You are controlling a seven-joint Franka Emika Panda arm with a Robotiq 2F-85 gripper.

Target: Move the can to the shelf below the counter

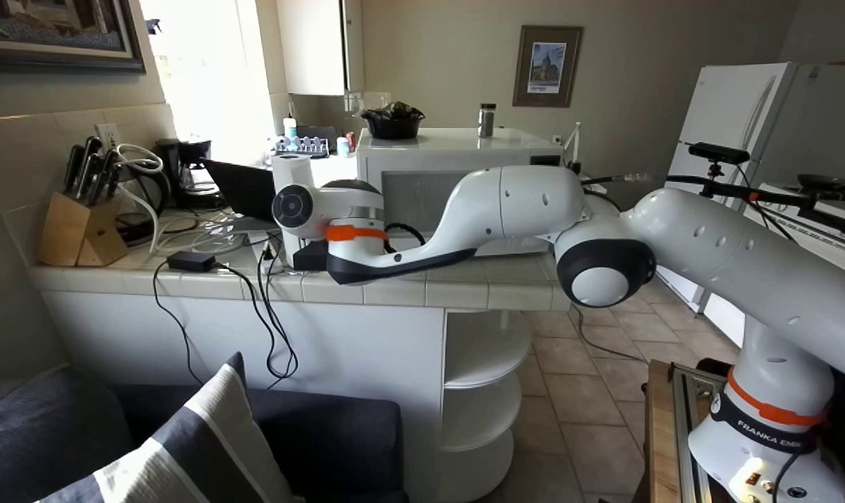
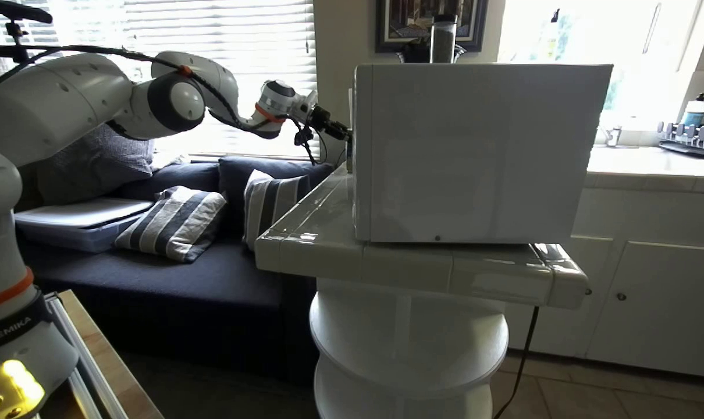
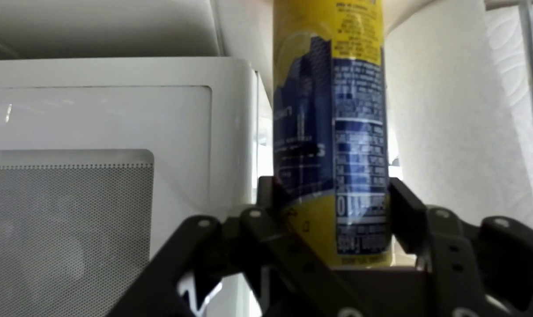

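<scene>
The can (image 3: 328, 127) is a yellow and blue cylinder that fills the middle of the wrist view, which stands upside down. In an exterior view, a thin strip of the can (image 2: 349, 158) shows beside the microwave. My gripper (image 3: 331, 193) has a finger against each side of the can, near its top. It also shows in an exterior view (image 2: 347, 135); elsewhere the arm hides it. The can's base is cut off, so I cannot tell whether it touches the counter (image 1: 457, 293). The rounded white shelf (image 1: 489, 349) is under the counter's end, also seen here (image 2: 410, 349).
The white microwave (image 1: 464, 150) stands on the counter, close beside the can in the wrist view (image 3: 231, 132). A paper-towel roll (image 3: 451, 110) stands on the can's other side. A laptop (image 1: 241, 188), cables and knife block (image 1: 84, 223) are farther along. A lower tier (image 1: 482, 412) lies below.
</scene>
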